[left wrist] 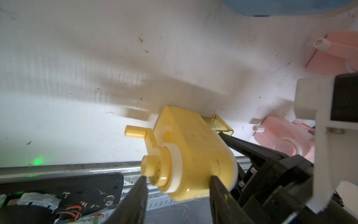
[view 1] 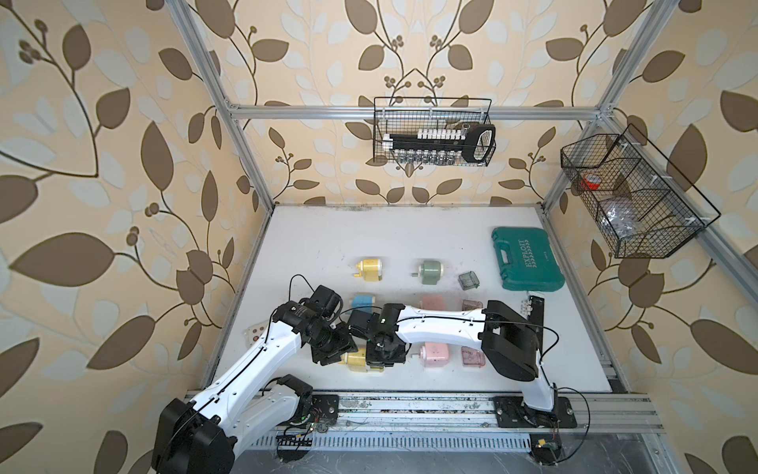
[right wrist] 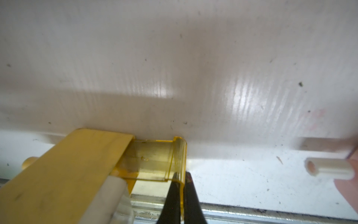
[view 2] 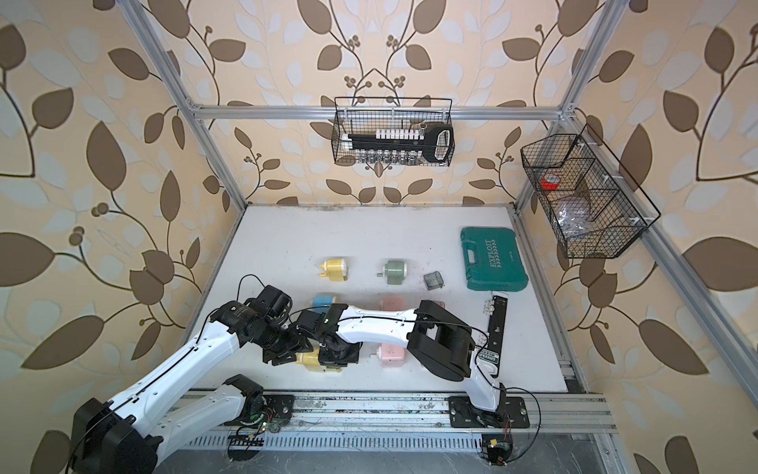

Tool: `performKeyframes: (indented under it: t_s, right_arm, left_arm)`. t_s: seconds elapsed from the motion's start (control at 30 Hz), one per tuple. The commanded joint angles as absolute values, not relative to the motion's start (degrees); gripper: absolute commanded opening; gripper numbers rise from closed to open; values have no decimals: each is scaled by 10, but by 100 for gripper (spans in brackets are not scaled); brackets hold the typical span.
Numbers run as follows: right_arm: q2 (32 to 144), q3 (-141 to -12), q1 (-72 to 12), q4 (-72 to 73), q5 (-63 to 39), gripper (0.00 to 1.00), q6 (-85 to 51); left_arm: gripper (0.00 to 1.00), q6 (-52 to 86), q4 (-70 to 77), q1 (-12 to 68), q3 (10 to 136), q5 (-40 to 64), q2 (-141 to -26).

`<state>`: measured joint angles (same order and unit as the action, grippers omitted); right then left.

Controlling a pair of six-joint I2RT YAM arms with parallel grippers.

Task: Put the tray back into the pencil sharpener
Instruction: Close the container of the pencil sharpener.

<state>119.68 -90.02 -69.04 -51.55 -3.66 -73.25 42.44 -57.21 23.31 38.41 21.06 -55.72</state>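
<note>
The teal case (view 1: 527,259) reads "EXPLOIT". The amber tray (right wrist: 153,159), hidden under the arms in both top views, shows in the right wrist view, pushed partway into the yellow sharpener (left wrist: 195,155). The right gripper (right wrist: 181,186) pinches the tray's protruding lip, jaws nearly together. The left gripper (left wrist: 178,180) clamps the sharpener's crank end.

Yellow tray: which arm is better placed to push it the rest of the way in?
Right. The right gripper is shut on the yellow tray at its outer lip, and the tray sits partly inside the yellow sharpener. The left gripper clamps the sharpener's body, bracing it.
</note>
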Motion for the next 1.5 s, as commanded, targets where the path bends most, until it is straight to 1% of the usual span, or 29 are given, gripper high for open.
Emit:
performKeyframes:
  t_s: [0.0,0.7,1.23,1.47]
  right_arm:
    - [1211,-920,-694,-502,-43,5,-728]
    - [1200,-925,-695,-468,-54,6,-727]
    - [1160,-894,-697,-460,-39,16,-719]
    - [1144,-886,-697,-462,-30,17,-717]
  left_arm:
    - [52,426,-607,241,372,189,-570]
    - [52,428,-606,241,371,187,-571]
    - [54,430,-606,241,372,185,-570]
    - [54,431,-607,241,372,184,-569]
